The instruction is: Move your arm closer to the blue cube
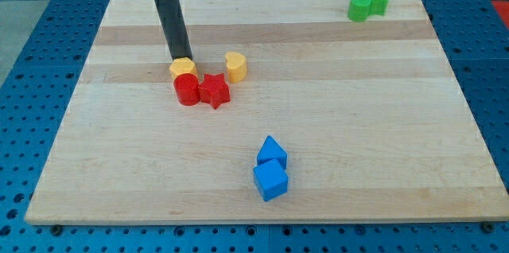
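My tip (pixel 183 57) is parked at 11 o'clock, touching the yellow block (pixel 183 68); no jaws fitted. The blue cube (pixel 270 180) sits at 6 o'clock. A straight run gets the red blocks (pixel 202 90) shoved along.

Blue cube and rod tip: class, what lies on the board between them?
In the camera view, my tip touches the yellow block; the red cylinder and red star-shaped block follow, then bare wooden board to the blue cube.
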### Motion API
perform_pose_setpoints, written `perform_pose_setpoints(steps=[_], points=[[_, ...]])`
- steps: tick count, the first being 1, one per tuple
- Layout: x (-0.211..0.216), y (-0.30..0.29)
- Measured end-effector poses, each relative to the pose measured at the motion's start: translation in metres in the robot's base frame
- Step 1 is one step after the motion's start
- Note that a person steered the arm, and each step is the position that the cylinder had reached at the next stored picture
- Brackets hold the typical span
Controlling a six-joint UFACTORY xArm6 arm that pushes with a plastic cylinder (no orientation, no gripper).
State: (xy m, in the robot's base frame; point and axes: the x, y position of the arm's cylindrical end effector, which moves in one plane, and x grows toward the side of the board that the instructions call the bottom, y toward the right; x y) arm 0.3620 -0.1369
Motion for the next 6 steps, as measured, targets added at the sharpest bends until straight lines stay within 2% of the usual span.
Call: perform_pose_setpoints(steps=[1,2,3,4,5,6], points=[[0.000,-0.006],[0.009,-0.052],[0.038,-0.106],[0.099,-0.123],[0.155,-0.078],[0.193,0.027]])
